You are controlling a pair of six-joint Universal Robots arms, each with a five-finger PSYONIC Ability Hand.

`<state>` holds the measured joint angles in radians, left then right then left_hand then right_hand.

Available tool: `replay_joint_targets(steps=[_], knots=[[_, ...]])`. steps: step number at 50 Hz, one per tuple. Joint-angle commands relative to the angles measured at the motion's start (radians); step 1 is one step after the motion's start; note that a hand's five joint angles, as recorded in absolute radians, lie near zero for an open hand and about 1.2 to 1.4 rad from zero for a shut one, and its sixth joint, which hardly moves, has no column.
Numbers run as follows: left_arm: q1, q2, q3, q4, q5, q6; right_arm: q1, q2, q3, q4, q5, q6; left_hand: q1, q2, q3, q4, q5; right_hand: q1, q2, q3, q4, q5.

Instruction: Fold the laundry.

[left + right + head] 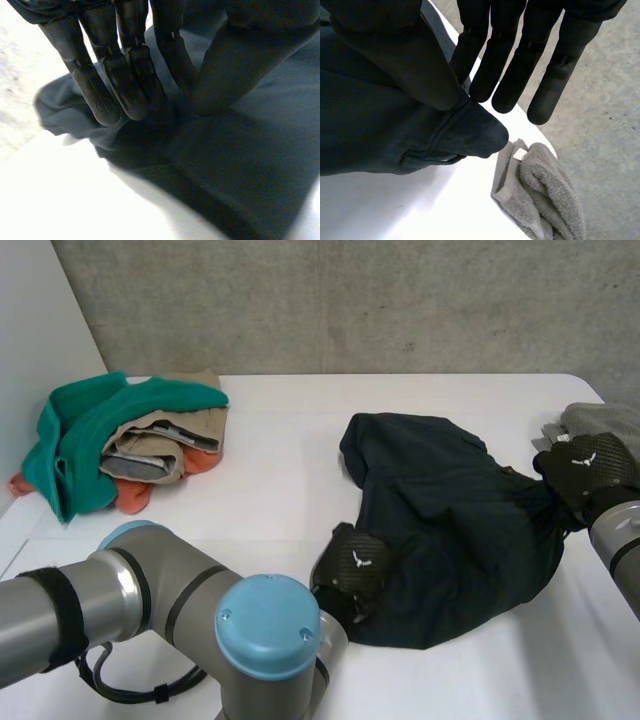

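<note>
On the white counter [280, 490], right of centre, a dark garment [450, 520] lies crumpled. Left robot hand [355, 565] pinches its near left edge between fingers and thumb. Right robot hand [585, 470] pinches its right corner, near a grey towel [545, 195]. Clothes pile [120, 440] sits at far left.

One dark garment [455, 515]; one grey towel [547, 192]; one clothes pile [130, 435].

A white table [280, 475] stands on a grey concrete floor [350, 300], a white panel [35, 330] beside it.
</note>
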<state>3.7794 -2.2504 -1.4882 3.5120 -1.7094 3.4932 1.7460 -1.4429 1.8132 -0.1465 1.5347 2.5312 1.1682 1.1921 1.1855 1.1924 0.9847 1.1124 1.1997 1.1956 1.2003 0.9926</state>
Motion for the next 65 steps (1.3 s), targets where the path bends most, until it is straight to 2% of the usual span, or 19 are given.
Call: replay_joint_targets(steps=[1, 7, 11, 15, 19, 23, 31, 36, 43, 46, 47, 48, 52, 57, 60, 64, 65], knots=[[0.04, 0.054, 0.008, 0.018, -0.073, 0.125, 0.001, -0.021, -0.078, 0.06, 0.002, -0.044, 0.228, 0.204, 0.211, 0.204, 0.237, 0.284, 0.197, 0.201, 0.196, 0.229], [0.1, 0.202, -0.036, 0.005, -0.072, 0.116, 0.012, -0.031, -0.176, 0.202, 0.005, -0.094, 0.228, 0.204, 0.211, 0.204, 0.237, 0.284, 0.197, 0.201, 0.196, 0.229], [0.106, 0.258, -0.11, 0.002, -0.072, 0.087, 0.015, -0.031, -0.192, 0.255, -0.001, -0.092, 0.228, 0.204, 0.211, 0.204, 0.237, 0.284, 0.197, 0.201, 0.196, 0.229], [0.067, 0.27, -0.174, -0.011, -0.061, 0.005, 0.017, -0.024, -0.173, 0.257, 0.002, -0.089, -0.492, -0.516, -0.509, -0.516, -0.483, 0.284, 0.197, 0.201, 0.196, 0.229], [0.019, 0.264, -0.201, -0.031, -0.027, -0.071, 0.02, -0.021, -0.149, 0.239, 0.004, -0.088, -0.634, -0.658, -0.652, -0.659, -0.625, 0.284, 0.197, 0.201, 0.196, 0.229], [-0.001, 0.244, -0.198, -0.036, -0.004, -0.097, 0.023, -0.017, -0.13, 0.199, 0.007, -0.084, -0.649, -0.673, -0.667, -0.674, -0.64, 0.284, 0.197, 0.201, 0.196, 0.229], [-0.003, 0.109, -0.121, -0.038, -0.007, -0.083, 0.02, -0.016, -0.124, 0.183, 0.008, -0.084, -0.605, -0.629, -0.623, -0.63, -0.597, 0.284, 0.197, 0.201, 0.196, 0.229], [0.002, 0.037, -0.052, -0.041, -0.01, -0.079, 0.02, -0.016, -0.118, 0.182, 0.008, -0.084, -0.482, -0.506, -0.5, -0.506, -0.473, 0.284, 0.197, 0.201, 0.196, 0.229], [0.008, 0.008, -0.026, -0.076, -0.009, -0.071, 0.012, -0.013, -0.112, 0.174, 0.008, -0.084, -0.423, -0.447, -0.441, -0.448, -0.415, 0.284, 0.197, 0.201, 0.196, 0.229], [0.005, -0.008, -0.012, -0.079, -0.01, -0.068, 0.012, -0.014, -0.106, 0.157, 0.008, -0.084, -0.201, -0.225, -0.219, -0.225, -0.192, 0.284, 0.197, 0.201, 0.196, 0.229], [0.005, -0.011, -0.007, -0.079, -0.012, -0.068, 0.012, -0.014, -0.104, 0.153, 0.008, -0.084, -0.058, -0.082, -0.075, -0.082, -0.049, 0.284, 0.197, 0.201, 0.196, 0.229], [0.005, -0.014, 0.002, -0.079, -0.013, -0.066, 0.012, -0.013, -0.103, 0.15, 0.008, -0.083, 0.225, 0.201, 0.208, 0.201, 0.234, 0.284, 0.197, 0.201, 0.196, 0.229], [0.006, -0.015, 0.028, -0.085, -0.018, -0.053, 0.012, -0.014, -0.103, 0.147, 0.008, -0.083, 0.228, 0.204, 0.211, 0.204, 0.237, 0.284, 0.197, 0.201, 0.196, 0.229], [0.014, 0.04, 0.039, -0.126, -0.044, -0.031, 0.012, -0.017, -0.13, 0.157, 0.01, -0.092, 0.228, 0.204, 0.211, 0.204, 0.237, 0.284, 0.197, 0.201, 0.196, 0.229], [0.049, 0.199, 0.034, -0.159, -0.073, -0.03, 0.015, -0.025, -0.156, 0.177, 0.008, -0.11, 0.228, 0.204, 0.211, 0.204, 0.237, 0.284, 0.197, 0.201, 0.196, 0.229], [0.118, 0.395, 0.026, -0.197, -0.078, -0.026, 0.013, -0.047, -0.239, 0.321, 0.007, -0.179, 0.228, 0.204, 0.211, 0.204, 0.237, 0.284, 0.197, 0.201, 0.196, 0.229], [0.129, 0.429, 0.025, -0.208, -0.078, -0.028, 0.013, -0.06, -0.279, 0.4, 0.005, -0.215, 0.228, 0.204, 0.211, 0.204, 0.237, 0.284, 0.197, 0.201, 0.196, 0.229]])
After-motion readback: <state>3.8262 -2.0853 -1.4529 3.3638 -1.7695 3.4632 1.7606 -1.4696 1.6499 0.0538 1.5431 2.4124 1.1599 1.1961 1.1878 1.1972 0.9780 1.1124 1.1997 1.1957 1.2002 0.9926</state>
